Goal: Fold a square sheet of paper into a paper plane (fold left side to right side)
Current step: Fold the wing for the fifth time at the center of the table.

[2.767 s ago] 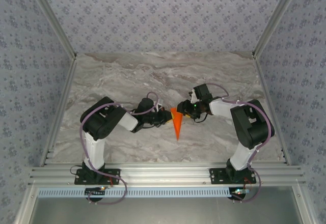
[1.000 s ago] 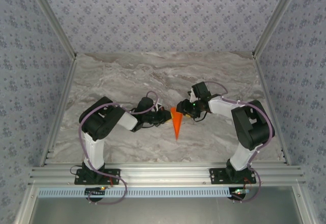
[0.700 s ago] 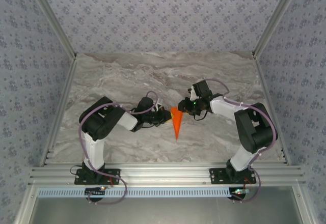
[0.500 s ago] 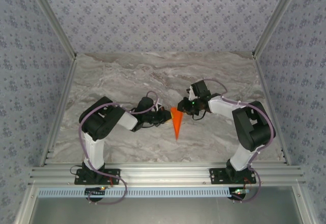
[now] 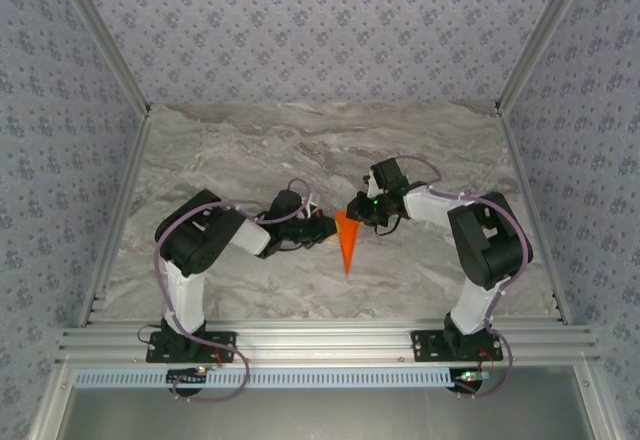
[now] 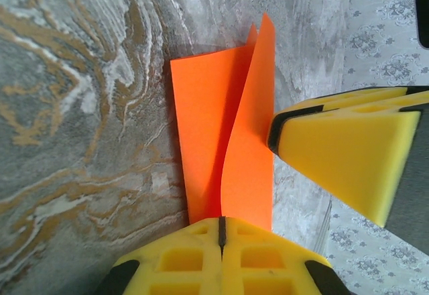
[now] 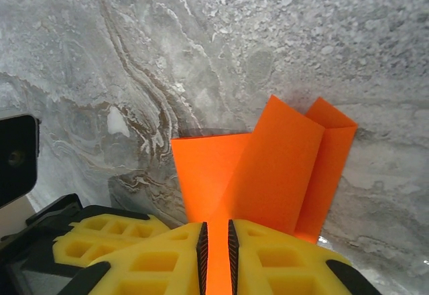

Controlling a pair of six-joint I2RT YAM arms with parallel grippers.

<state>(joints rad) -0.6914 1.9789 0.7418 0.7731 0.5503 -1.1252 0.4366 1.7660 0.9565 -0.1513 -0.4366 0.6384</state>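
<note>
- Thin, bright orange paper plane (image 5: pixel 346 247) lying mid-table, folded to a slim dart with the wide end far and the sharp point toward the near edge.
- From the left wrist, smooth matte paper in layers: one panel flat on the stone, one flap standing up beside it with a softly bowed edge. Crisp creases and square corners at the far end.
- From the right wrist, overlapping angular flaps, the uppermost lifted off the surface with a thin shadow beneath.
- Left gripper (image 5: pixel 328 228) reaching in from the left, pinching the left side of the wide end. Yellow foam-like fingers (image 6: pixel 181 261), moulded with square pockets, pressed together with only a hairline seam between them.
- Right gripper (image 5: pixel 352 210) reaching in from the right, with the same pocketed yellow fingers (image 7: pixel 281 265). Closed to a narrow slit with orange paper clamped in it, at the right side of the wide end.
- In the left wrist view, wedge-shaped tip of the right gripper's finger up against the raised flap.
- Both grippers nearly nose to nose over the wide end, with little room between them.
- Table (image 5: pixel 240 150) hard and flat, grey marble pattern veined in brown and white.
- Open stone stretching far, left and right of the paper, with a narrower strip near.
- Ribbed metal rail (image 5: pixel 320 342) along the near edge, slanted metal posts at the far corners, and walls (image 5: pixel 320 20) in grey flowered wallpaper on three sides.
</note>
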